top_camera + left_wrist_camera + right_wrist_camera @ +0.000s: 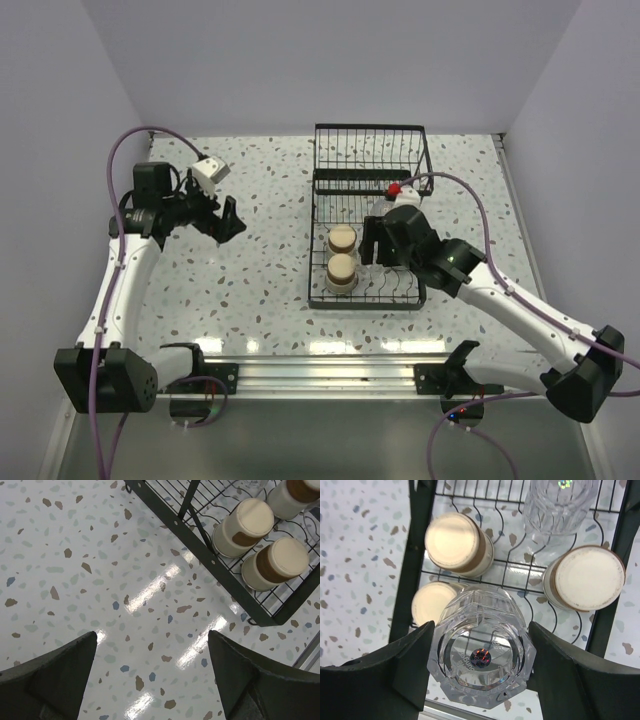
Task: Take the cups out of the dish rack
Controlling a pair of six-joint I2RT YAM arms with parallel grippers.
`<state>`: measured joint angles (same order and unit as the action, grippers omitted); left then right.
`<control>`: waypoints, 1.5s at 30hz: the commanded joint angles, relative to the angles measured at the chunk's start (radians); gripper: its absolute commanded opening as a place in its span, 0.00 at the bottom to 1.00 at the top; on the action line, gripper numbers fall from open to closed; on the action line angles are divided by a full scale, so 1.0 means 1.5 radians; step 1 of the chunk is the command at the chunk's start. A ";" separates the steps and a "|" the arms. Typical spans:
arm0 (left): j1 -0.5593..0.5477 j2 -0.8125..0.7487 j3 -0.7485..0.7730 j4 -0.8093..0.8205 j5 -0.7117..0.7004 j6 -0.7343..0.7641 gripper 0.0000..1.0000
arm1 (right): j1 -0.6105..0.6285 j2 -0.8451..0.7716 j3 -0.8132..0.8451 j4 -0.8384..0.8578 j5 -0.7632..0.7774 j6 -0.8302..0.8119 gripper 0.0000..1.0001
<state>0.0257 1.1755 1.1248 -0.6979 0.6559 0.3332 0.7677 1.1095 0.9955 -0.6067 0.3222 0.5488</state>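
Observation:
The black wire dish rack (pixel 318 250) stands at the table's middle. Two brown cups (pixel 342 239) (pixel 342 268) sit upside down at its left side. My right gripper (pixel 385 245) is above the rack and shut on a clear cup (pixel 482 650), base towards the camera, one finger against each side. Below it in the rack (pixel 415 555) are three inverted brown cups (pixel 455 542) (pixel 587 577) (pixel 432 602) and a second clear cup (pixel 557 502). My left gripper (pixel 225 220) (pixel 152 640) hangs open and empty over bare table, left of the rack corner (pixel 225 580).
The rack's taller basket section (pixel 368 150) is at its far end. White walls close the table on three sides. A metal rail (pixel 320 372) with both arm bases runs along the near edge. Speckled tabletop (pixel 260 290) lies left of the rack.

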 commanded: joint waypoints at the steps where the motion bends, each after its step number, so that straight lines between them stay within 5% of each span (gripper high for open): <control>1: 0.002 -0.014 0.042 -0.003 0.064 -0.002 0.95 | 0.004 -0.031 0.062 0.055 0.009 0.010 0.00; 8: 0.002 -0.019 0.027 0.056 0.260 -0.060 0.82 | 0.005 -0.046 0.066 0.226 -0.101 0.033 0.00; 14: -0.006 -0.040 0.012 0.210 0.401 -0.260 0.82 | 0.011 -0.031 0.049 0.474 -0.186 0.087 0.00; 21: -0.044 -0.056 0.014 0.377 0.407 -0.470 0.87 | 0.048 0.062 0.083 0.670 -0.199 0.113 0.00; 29: -0.055 -0.067 -0.016 0.541 0.400 -0.595 0.77 | 0.078 0.118 0.124 0.722 -0.213 0.117 0.00; 35: -0.060 -0.067 -0.035 0.609 0.404 -0.661 0.55 | 0.083 0.134 0.113 0.768 -0.213 0.129 0.00; 41: -0.059 -0.067 -0.025 0.707 0.411 -0.758 0.06 | 0.082 0.170 0.103 0.776 -0.250 0.150 0.00; 43: -0.058 -0.066 -0.012 0.676 0.412 -0.742 0.00 | 0.082 0.173 0.094 0.764 -0.246 0.147 0.00; 44: -0.058 -0.069 -0.004 0.645 0.406 -0.687 0.00 | 0.082 0.169 0.091 0.740 -0.240 0.133 0.11; 45: -0.055 -0.068 0.018 0.534 0.399 -0.639 0.00 | 0.082 0.165 0.089 0.722 -0.233 0.124 0.52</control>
<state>-0.0570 1.0824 1.0851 0.2279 1.3247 -0.7399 0.8749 1.3499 1.1236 0.5133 -0.0467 0.7815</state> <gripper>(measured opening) 0.075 0.724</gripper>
